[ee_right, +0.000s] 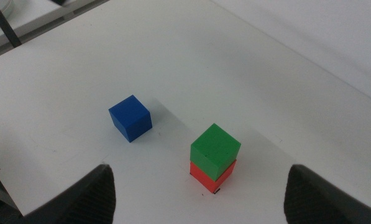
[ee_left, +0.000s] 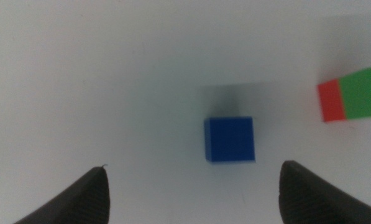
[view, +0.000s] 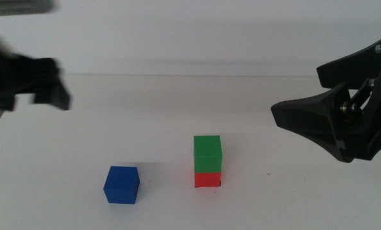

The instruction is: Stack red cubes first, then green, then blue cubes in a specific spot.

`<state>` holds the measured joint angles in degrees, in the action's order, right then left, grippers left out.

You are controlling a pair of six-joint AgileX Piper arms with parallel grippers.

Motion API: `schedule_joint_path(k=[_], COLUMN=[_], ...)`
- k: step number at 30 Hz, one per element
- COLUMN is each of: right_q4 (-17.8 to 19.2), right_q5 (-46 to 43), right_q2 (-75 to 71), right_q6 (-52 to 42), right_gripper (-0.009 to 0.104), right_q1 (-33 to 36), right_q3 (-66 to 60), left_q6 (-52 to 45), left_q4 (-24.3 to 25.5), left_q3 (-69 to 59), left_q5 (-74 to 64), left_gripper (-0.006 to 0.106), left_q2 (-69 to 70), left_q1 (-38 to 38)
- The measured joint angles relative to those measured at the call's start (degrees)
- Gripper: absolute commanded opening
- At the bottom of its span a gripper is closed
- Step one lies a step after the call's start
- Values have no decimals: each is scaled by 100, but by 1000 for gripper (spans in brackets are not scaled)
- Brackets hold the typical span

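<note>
A green cube (view: 207,153) sits squarely on a red cube (view: 207,180) in the middle of the white table. The marked spot is hidden under the red cube, except for a small black corner mark (ee_right: 215,190). A blue cube (view: 122,184) lies alone to the left of the stack. My left gripper (view: 46,92) hovers high at the far left, open and empty. In the left wrist view its gripper (ee_left: 194,171) looks down on the blue cube (ee_left: 230,139). My right gripper (view: 292,118) hangs open and empty at the right, above and away from the stack (ee_right: 215,149).
The white table (view: 292,191) meets a pale wall (view: 190,32) at the back. The right wrist view shows the table's far edge (ee_right: 42,34) with a rail beyond it.
</note>
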<state>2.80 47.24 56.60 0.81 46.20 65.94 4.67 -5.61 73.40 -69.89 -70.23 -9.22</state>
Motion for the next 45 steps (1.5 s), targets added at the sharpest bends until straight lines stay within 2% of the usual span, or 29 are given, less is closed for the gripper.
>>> schedule_joint_path(k=[3, 6, 13, 18, 30, 45], right_q4=[-11, -11, -11, -11, -11, -11], right_q5=[0, 0, 0, 0, 0, 0], right_q2=[0, 0, 0, 0, 0, 0], right_q6=[0, 0, 0, 0, 0, 0], right_gripper=[93, 93, 93, 93, 93, 93], right_q1=[0, 0, 0, 0, 0, 0], right_q3=[0, 0, 0, 0, 0, 0], left_q6=[640, 1038, 601, 647, 1052, 1030], left_q4=[707, 966, 525, 290, 308, 190], left_q3=[377, 519, 363, -331, -1421, -1458], left_q5=[-2, 10, 48, 767, 2136, 2369], left_gripper=[92, 92, 92, 92, 92, 91], left_q2=[-652, -1094, -2080, -2279, -2289, -2918], left_q1=[-754, -1144, -1272, -1297, -1297, -1297])
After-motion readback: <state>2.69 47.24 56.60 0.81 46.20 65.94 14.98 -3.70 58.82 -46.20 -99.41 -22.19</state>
